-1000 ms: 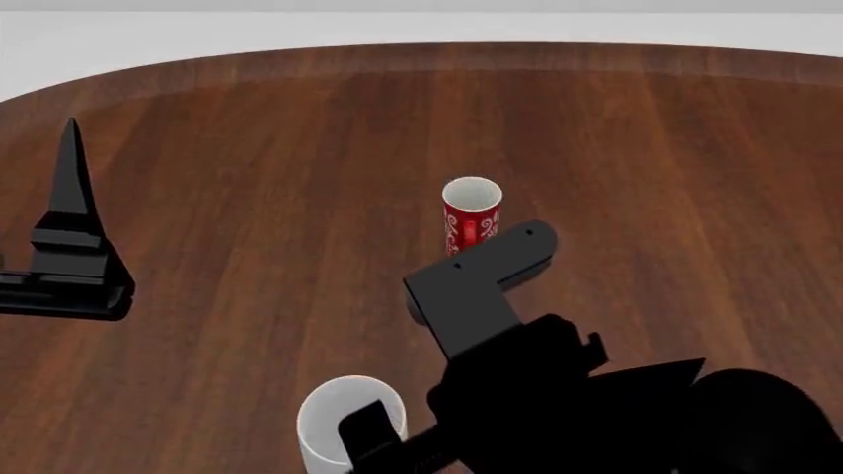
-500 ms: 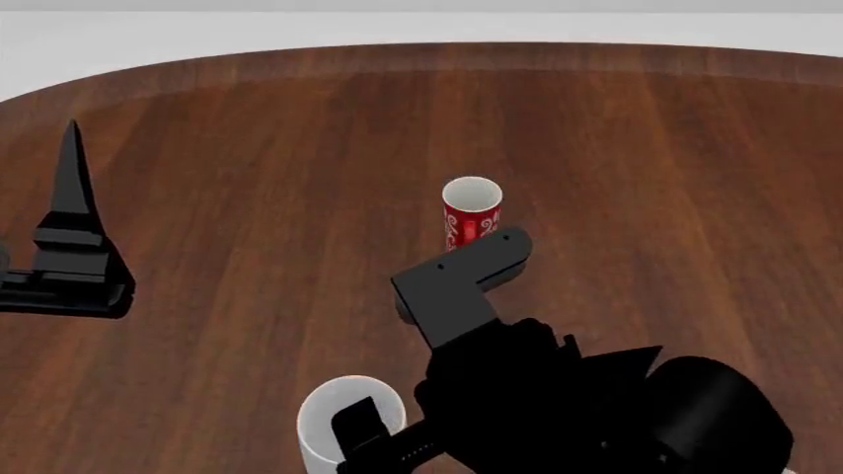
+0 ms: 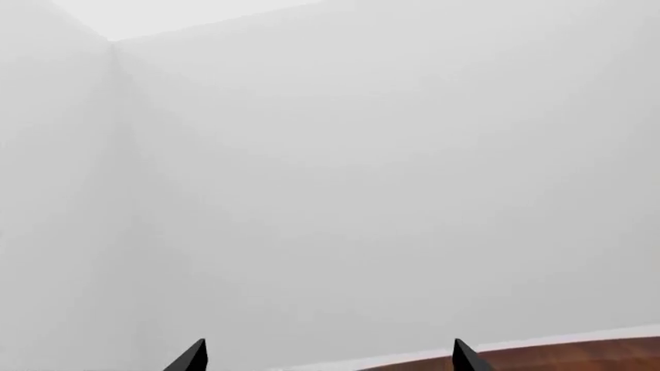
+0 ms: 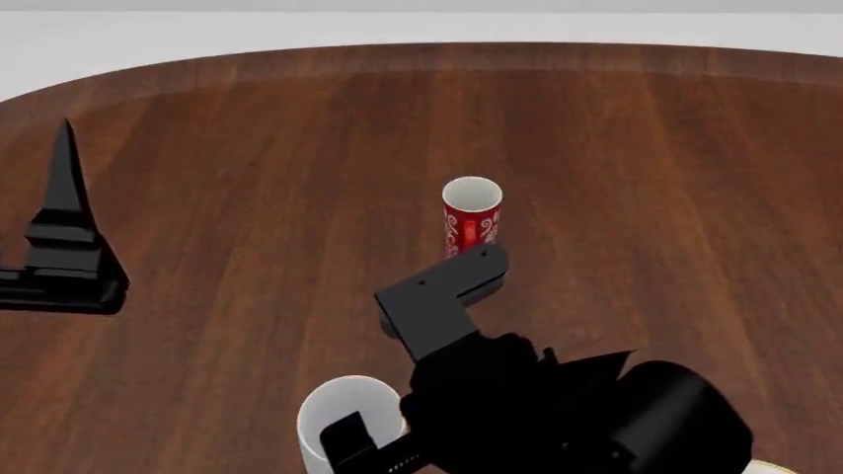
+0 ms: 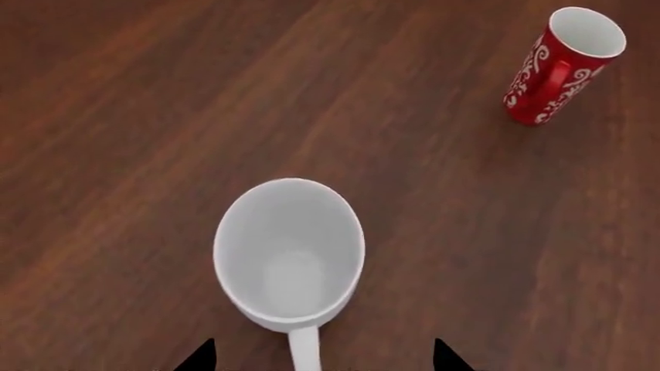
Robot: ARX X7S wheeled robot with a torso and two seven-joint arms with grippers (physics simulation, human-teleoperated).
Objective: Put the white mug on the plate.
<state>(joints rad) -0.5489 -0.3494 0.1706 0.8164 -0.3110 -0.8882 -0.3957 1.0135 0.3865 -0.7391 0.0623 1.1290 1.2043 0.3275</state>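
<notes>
Right gripper (image 5: 321, 357) hangs with its 2 fingertips spread wide, holding nothing, directly above the plain glossy white cylindrical mug (image 5: 290, 254), which stands upright on the dark wooden table (image 5: 124, 116), handle (image 5: 303, 349) between the tips. We judge it rigid, light, slippery, breakable; we would pinch the handle-side rim wall. A slim red swirl-patterned mug (image 5: 562, 66) stands well beyond.

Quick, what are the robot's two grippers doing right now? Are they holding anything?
Left gripper: open, holding nothing, pointing at the blank wall.
Right gripper: open, holding nothing, just above the glossy white cylindrical mug, fingertips either side of its handle.
</notes>
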